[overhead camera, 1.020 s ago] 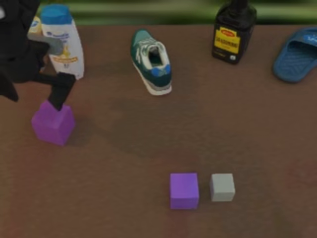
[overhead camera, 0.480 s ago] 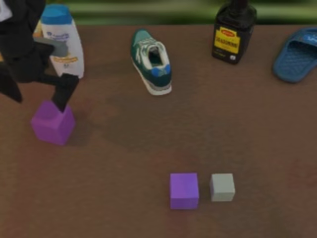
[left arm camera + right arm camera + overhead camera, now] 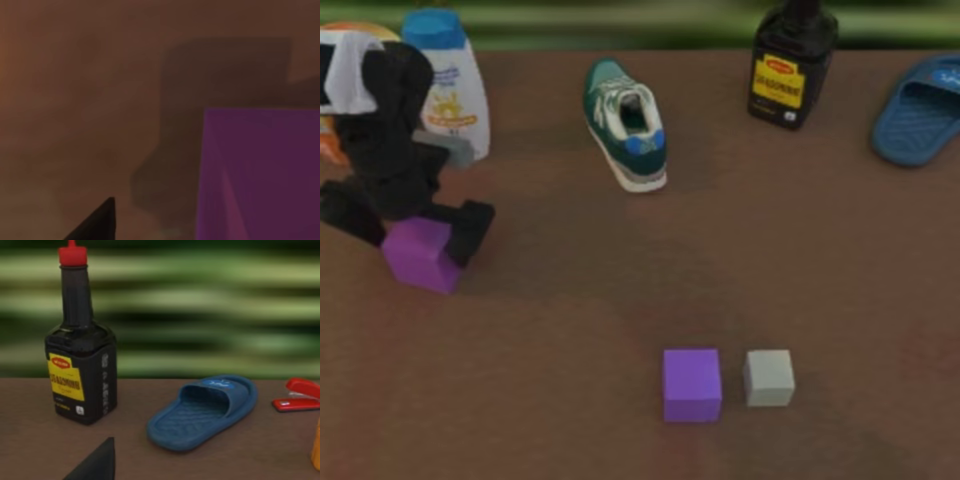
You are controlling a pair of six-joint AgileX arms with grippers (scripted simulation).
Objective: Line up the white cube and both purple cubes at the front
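Observation:
The larger purple cube (image 3: 420,260) sits at the table's left. My left gripper (image 3: 412,226) is down over it, open, with one black finger on each side. In the left wrist view that cube (image 3: 260,175) fills one side, and a bare gap separates it from the one fingertip (image 3: 97,225) that shows. Near the front middle, the smaller purple cube (image 3: 692,384) and the white cube (image 3: 768,377) rest side by side, a small gap between them. My right arm is out of the top view; its wrist view shows one fingertip (image 3: 97,462) above bare table.
A white shampoo bottle (image 3: 450,85) stands just behind my left gripper. Along the back are a green sneaker (image 3: 625,125), a dark sauce bottle (image 3: 793,65) and a blue slipper (image 3: 920,110). A red stapler (image 3: 297,395) lies beyond the slipper.
My left gripper has come down from above the larger purple cube's back edge, and its fingers now straddle that cube. None of the cubes has moved.

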